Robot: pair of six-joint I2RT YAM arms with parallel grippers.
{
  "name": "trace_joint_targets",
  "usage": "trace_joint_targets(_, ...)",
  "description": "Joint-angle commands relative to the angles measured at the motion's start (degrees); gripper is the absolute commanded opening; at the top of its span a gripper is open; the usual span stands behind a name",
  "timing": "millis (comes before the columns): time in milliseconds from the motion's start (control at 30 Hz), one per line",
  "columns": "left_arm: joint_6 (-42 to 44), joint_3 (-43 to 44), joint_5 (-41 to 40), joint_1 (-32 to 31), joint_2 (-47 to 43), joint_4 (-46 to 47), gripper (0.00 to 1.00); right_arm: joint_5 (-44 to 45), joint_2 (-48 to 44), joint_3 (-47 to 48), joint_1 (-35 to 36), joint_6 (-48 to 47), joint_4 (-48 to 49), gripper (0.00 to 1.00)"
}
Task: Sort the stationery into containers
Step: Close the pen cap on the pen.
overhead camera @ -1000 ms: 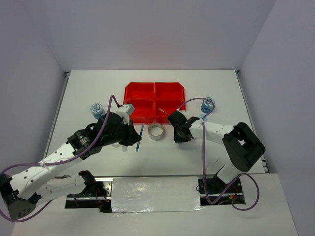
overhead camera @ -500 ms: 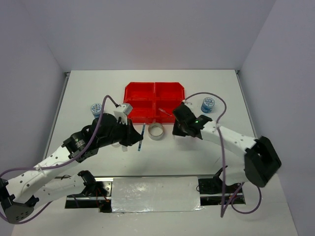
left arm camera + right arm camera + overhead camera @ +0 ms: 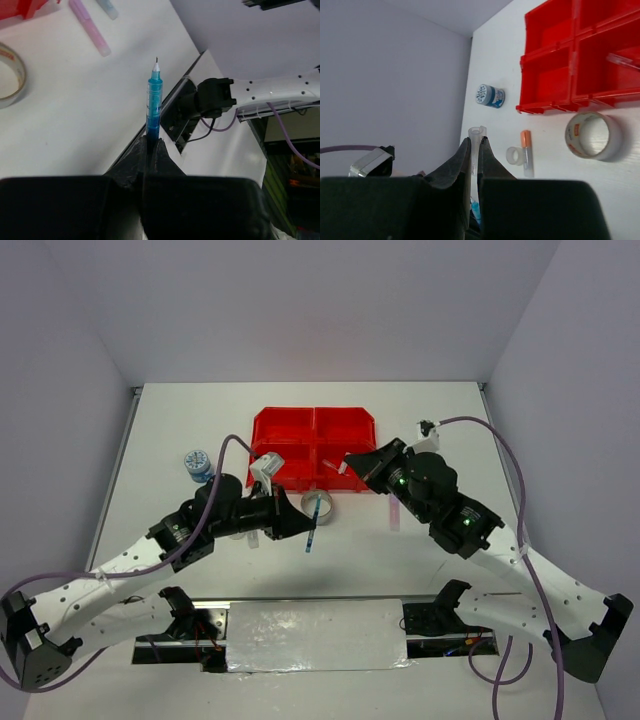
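My left gripper is shut on a thin blue pen, whose bare tip sticks out past the fingers. It hangs just in front of the silvery tape ring. My right gripper is raised over the near right corner of the red tray and is shut on a small clear pen cap. A thin clear pen lies in a near compartment. On the table lie a small clear tape ring, an orange stub and a blue-patterned roll.
A pale pink stick lies on the table under my right arm, and a pale blue stick lies beside it. The table's near edge with its mounts and cables is well away from the left gripper.
My right gripper has closed on the clear cap and the arm has risen and stretched toward the tray. The left gripper carried the blue pen rightward to the tape ring.
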Motion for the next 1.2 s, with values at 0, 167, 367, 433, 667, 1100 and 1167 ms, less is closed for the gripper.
trace_joint_targets(0,0.0,2.2,5.1,0.0,1.2,9.4,0.00,-3.3,-0.7,-2.1,0.9,-1.6,10.2,0.00)
trace_joint_targets(167,0.7,3.1,7.2,-0.1,3.5,10.7,0.00,-6.4,-2.7,-4.3,1.0,-4.8,15.0,0.00)
trace_joint_targets(367,1.0,3.0,7.0,-0.1,4.1,11.3,0.00,-8.1,-3.1,-4.2,1.0,-6.9,14.5,0.00)
trace_joint_targets(433,1.0,3.0,6.9,-0.1,4.3,11.3,0.00,-8.6,-3.5,-4.6,1.1,-7.4,14.7,0.00)
trace_joint_targets(667,1.2,3.8,5.9,-0.1,4.5,11.4,0.00,-10.9,-3.5,-5.2,1.2,-8.0,14.3,0.00)
trace_joint_targets(1100,1.9,5.4,4.6,0.0,5.0,10.1,0.00,-11.5,-3.1,-6.6,1.6,-8.1,14.6,0.00)
trace_joint_targets(1167,2.0,5.4,4.4,0.0,5.0,9.8,0.00,-11.5,-3.3,-6.6,1.7,-8.1,14.7,0.00)
